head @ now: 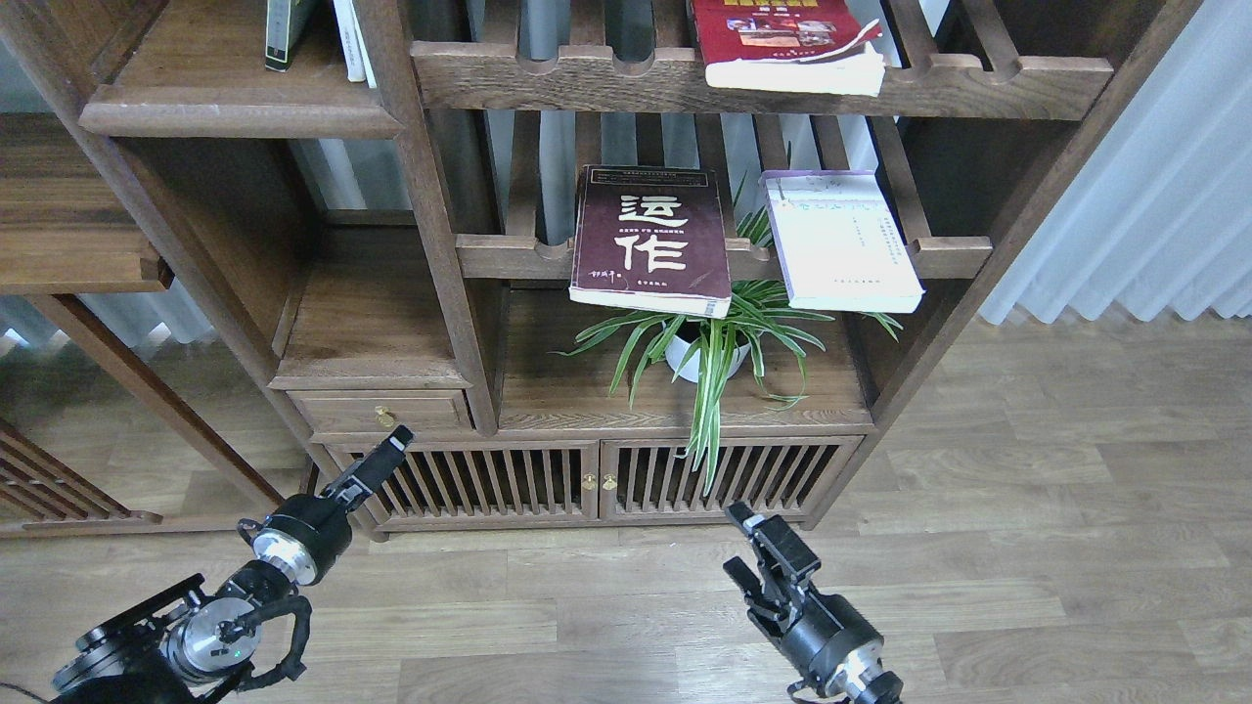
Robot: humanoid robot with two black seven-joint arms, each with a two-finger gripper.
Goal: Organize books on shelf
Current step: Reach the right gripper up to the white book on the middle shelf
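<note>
Black metal, the left pincer (pixel 396 440) shows edge-on, so I cannot tell its state; the right pincer (pixel 740 543) stands apart, empty. Both hang low over floor. Above, the maroon paperback (pixel 651 240) and pale book (pixel 841 241) overhang a notched slatted rail; the red book (pixel 787 44) lies higher. The smooth plank shelf (pixel 240 117) has free room.

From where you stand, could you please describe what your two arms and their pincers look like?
Both arms are black with cylindrical segments. The left arm has shiny silver metal rings at its joints, a small green light and a black cable looping beside it. Its left pincer is slim and dark. The right arm is chunky and black, and the right pincer has blocky fingers with a light patch.
</note>
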